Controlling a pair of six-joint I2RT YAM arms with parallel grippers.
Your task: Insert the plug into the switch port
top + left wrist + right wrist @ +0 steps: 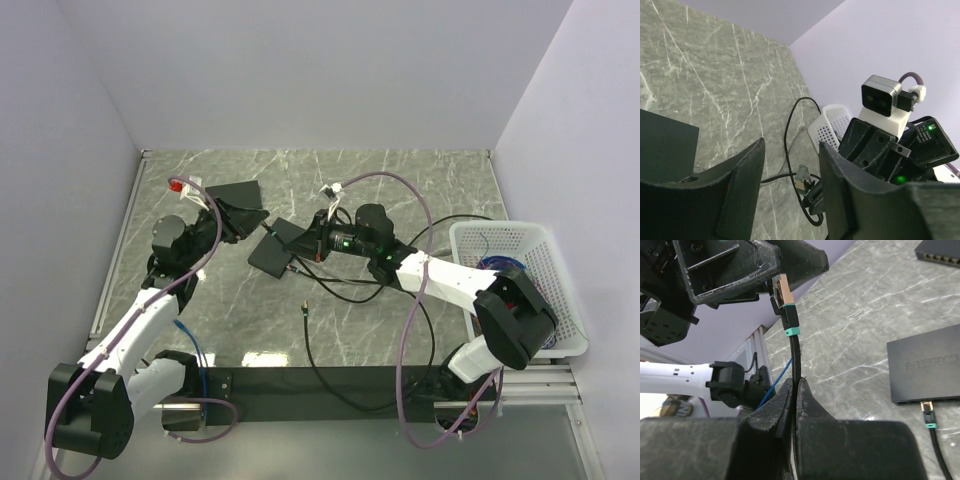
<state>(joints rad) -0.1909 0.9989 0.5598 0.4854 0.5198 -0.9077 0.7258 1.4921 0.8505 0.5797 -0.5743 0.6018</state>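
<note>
Our right pincer (795, 383), at the lower middle of its wrist view, is pressed shut on the long thin black cable (796, 357), a little below a teal collar. Above that collar the small pale gold-tinted plug (782, 290) stands in the air in the upper left of the frame, just under dark gripper parts; we cannot tell whether it touches them.

Our left pincer (791, 146) stands partly open with nothing between its black fingers (742, 182). Through the gap, low in the middle of its view, we see the plug facing it.

Right of centre in the right wrist view lies the flat matte black rectangular switch (925, 367), flat on the grey-green marbled tabletop (400, 190). Another gold-tipped cable end (927, 407) sits at its near edge, where the sockets are. A second black box with a row of sockets (940, 251) lies in the upper right corner, well apart.

From above, slack loops of black cable cross the table between the arms. A loose cable end (302, 308) lies at lower centre, and a thin blue cable (190, 335) runs by the left arm.

At the right edge stands a white plastic mesh basket (560, 300) holding something blue; we cannot make out more.
</note>
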